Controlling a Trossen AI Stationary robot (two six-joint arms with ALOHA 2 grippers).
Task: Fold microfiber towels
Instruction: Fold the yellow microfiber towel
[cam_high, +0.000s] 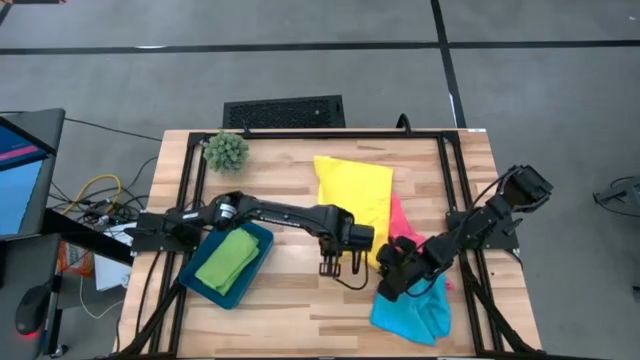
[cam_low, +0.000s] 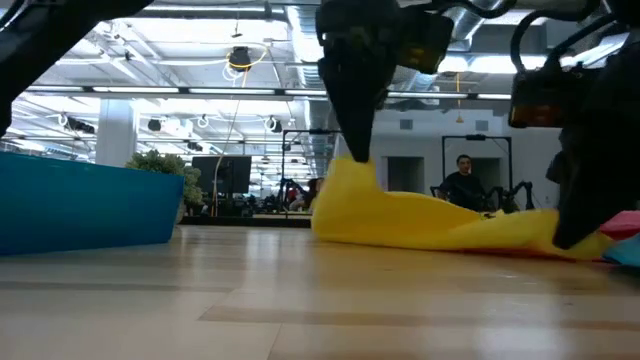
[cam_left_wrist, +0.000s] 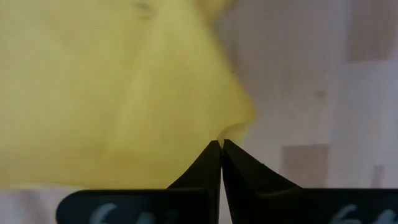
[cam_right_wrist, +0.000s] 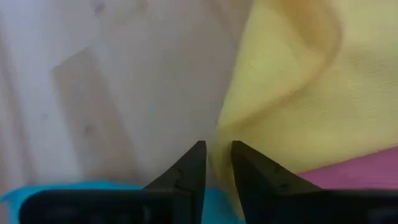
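Observation:
The yellow towel lies at the table's middle right, and its right part overlaps the pink towel. A light blue towel lies crumpled near the front right. The green towel rests folded in the teal tray. My left gripper points down over the yellow towel's near left part, shut on it. My right gripper slants down at the towel's near right edge, its fingers a little apart. My left gripper pinches a corner of the yellow towel between its two fingertips, coming from above and pointing down. That corner stands up in a peak, while the rest of the towel trails down onto the table. My right gripper has a fold of the yellow towel running into the narrow gap between its fingers. I cannot tell whether they touch it.
A spiky green plant ball sits at the far left of the table. Black frame rails run along the table's sides. In the low view the tray's wall stands at the left, and a person sits in the room beyond.

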